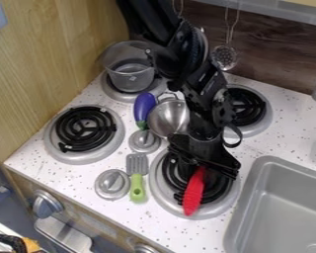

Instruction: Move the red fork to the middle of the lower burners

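Note:
My gripper [203,165] hangs over the lower right burner [162,198]. The red fork [194,191] lies across that burner at a slant, its lower end over the front of the metal rim and its upper end partly covered by the gripper. Whether the gripper holds it cannot be made out. The lower left burner [86,129] has a black coil and nothing on it.
Between the lower burners are a green-handled spatula [137,178] and two small lids [112,184], [144,141]. Behind them sit a purple eggplant [144,106], a metal bowl [167,117] and a clear pot [130,71]. A grey sink [279,207] is at right.

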### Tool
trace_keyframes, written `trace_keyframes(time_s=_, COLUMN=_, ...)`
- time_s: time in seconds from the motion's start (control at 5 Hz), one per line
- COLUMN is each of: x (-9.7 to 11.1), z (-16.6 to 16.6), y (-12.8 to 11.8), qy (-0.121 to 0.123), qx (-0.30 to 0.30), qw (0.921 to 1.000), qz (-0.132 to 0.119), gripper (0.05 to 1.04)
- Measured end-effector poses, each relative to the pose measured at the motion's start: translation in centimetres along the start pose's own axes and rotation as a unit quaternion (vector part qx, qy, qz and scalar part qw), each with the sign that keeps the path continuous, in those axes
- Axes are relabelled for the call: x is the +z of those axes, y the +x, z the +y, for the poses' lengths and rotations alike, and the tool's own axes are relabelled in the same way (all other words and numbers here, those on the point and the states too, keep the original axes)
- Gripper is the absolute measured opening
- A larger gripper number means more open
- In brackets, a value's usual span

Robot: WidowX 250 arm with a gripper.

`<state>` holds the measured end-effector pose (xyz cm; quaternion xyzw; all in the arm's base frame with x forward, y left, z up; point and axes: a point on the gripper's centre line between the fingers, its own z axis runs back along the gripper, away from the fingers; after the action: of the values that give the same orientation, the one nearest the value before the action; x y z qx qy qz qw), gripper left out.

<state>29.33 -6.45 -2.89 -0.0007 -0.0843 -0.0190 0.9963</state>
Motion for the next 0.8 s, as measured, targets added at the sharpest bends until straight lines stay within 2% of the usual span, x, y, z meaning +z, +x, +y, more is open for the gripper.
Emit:
trace_keyframes(time_s=0.2, x=0.1, z=-0.3, y=-0.5, qy=-0.004, qx=-0.001, qw=0.9998, qz=0.022, gripper=0.328)
trace_keyframes(time_s=0.4, x=1.2, z=-1.1, y=-1.5, qy=-0.033, qx=-0.028, qw=0.9972, qz=0.061, gripper=0.328)
trace_keyframes(time_s=0.6, x=2.9, z=-0.6, y=-0.9, qy=-0.039, qx=-0.038, qw=0.9959, qz=0.073, gripper=0.328)
trace_keyframes(time_s=0.8, x=3.3, z=0.3, y=0.1, qy=-0.021, qx=-0.046, qw=0.9964, qz=0.068, gripper=0.328)
